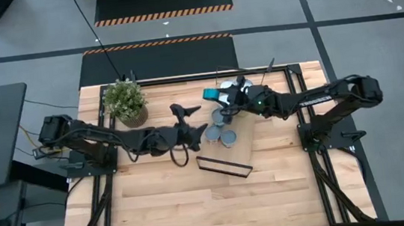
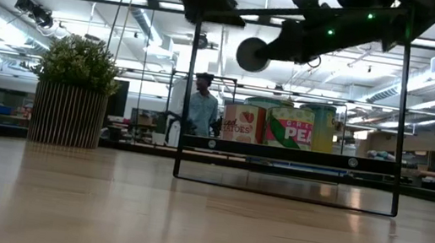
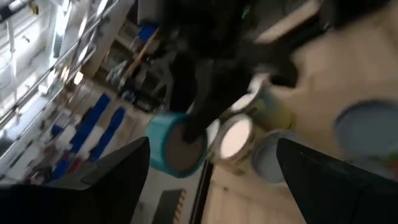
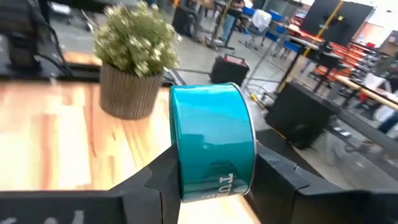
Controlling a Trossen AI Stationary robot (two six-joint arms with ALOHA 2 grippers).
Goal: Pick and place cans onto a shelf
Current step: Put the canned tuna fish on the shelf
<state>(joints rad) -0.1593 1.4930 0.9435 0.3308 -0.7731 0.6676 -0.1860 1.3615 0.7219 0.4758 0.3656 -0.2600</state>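
The left gripper (image 1: 184, 118) hangs over the table between the plant (image 1: 126, 102) and the shelf (image 1: 242, 152), near the cans; its two fingers (image 3: 106, 180) are spread wide with nothing between them; it looks like it is waiting or getting ready to grab.

On the shelf some cans (image 1: 223, 133) already stand close together; from above I count about six round pale tops, though I cannot be sure; so part of the job looks done. From the low camera, three cans (image 2: 281, 124) sit side by side on the board; one has a red heart and letters that look like the end of "tomatoes"; the next one is pink and green and says "PEA" in big white letters, maybe peas; the third is too hidden to read.

The right gripper (image 1: 224, 94) is held up above the back part of the shelf; it is pinching a teal can (image 4: 211, 146) on its side, one finger on each flat end; white letters "TU" show on it, maybe tuna. This can still has to be set down; I cannot see any more cans waiting on the table (image 1: 166, 199).
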